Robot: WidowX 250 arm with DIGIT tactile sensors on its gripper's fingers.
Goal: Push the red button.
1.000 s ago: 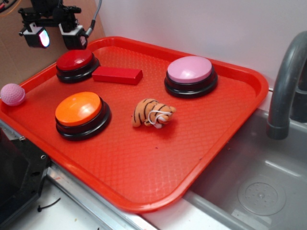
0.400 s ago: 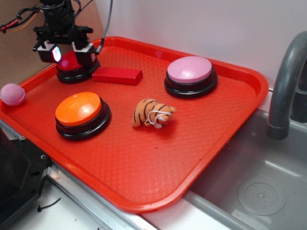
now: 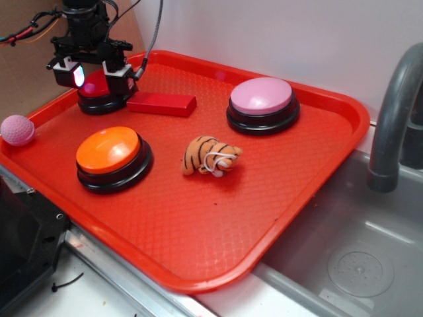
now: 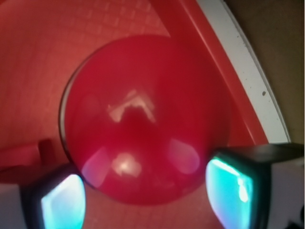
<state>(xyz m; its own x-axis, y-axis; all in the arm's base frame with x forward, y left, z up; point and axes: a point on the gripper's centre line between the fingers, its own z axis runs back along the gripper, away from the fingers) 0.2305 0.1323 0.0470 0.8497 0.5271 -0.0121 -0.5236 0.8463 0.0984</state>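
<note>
The red button, a dark-red glossy dome on a black base, sits at the tray's back left corner. It fills the wrist view. My gripper is right over it, low, with the two fingers spread apart on either side of the dome. In the wrist view the gripper shows its glowing cyan pads straddling the dome's near edge. The gripper is open and holds nothing. I cannot tell whether the fingers touch the button.
A flat red rectangular block lies right of the button. An orange button, a pink button, a toy tiger and a pink ball share the red tray. A sink and faucet are at the right.
My gripper has come down and moved right from above the tray's back left corner onto the red button. Since 0.4 s ago it has sunk only slightly.
</note>
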